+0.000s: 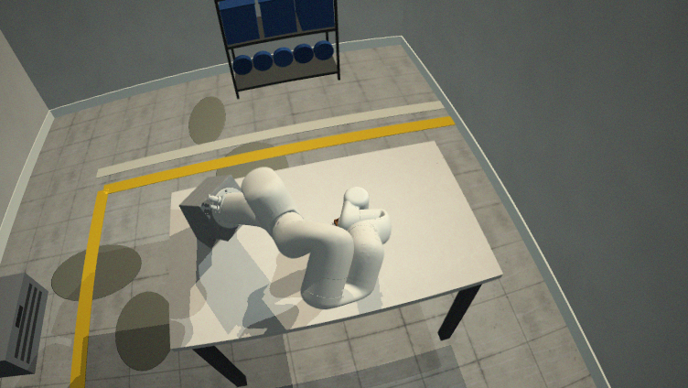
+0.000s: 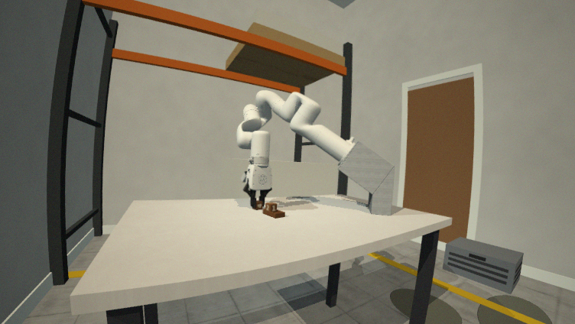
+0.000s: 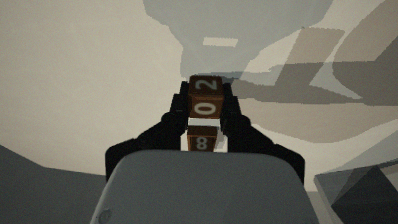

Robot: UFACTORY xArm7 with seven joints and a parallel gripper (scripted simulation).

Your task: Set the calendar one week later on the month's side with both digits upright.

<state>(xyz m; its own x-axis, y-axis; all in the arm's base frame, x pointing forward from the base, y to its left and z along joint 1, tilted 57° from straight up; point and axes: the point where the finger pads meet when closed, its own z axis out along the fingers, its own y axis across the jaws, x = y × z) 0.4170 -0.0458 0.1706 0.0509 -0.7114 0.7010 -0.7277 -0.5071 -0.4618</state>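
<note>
My gripper [image 2: 258, 203] [image 3: 205, 93] points down and is shut on a brown number cube [image 2: 260, 205] [image 3: 205, 95], with a black finger at each side. In the wrist view this cube shows a 2 and a 0, both turned sideways. I cannot tell whether it touches the table. The other cube [image 2: 271, 207] [image 3: 201, 142] stands on the brown tray [image 2: 278, 214], just beside the gripper. It shows a 1 in the exterior view and an 8 in the wrist view. The tray's month name is not readable. The arm hides nearly everything in the top view.
The white table [image 1: 424, 192] [image 2: 180, 241] bears the arm's grey base block [image 1: 204, 217] [image 2: 366, 169]. Arm shadows fall across part of the tabletop. A rack [image 2: 346, 121] and a grey cabinet [image 2: 481, 263] are away from the table.
</note>
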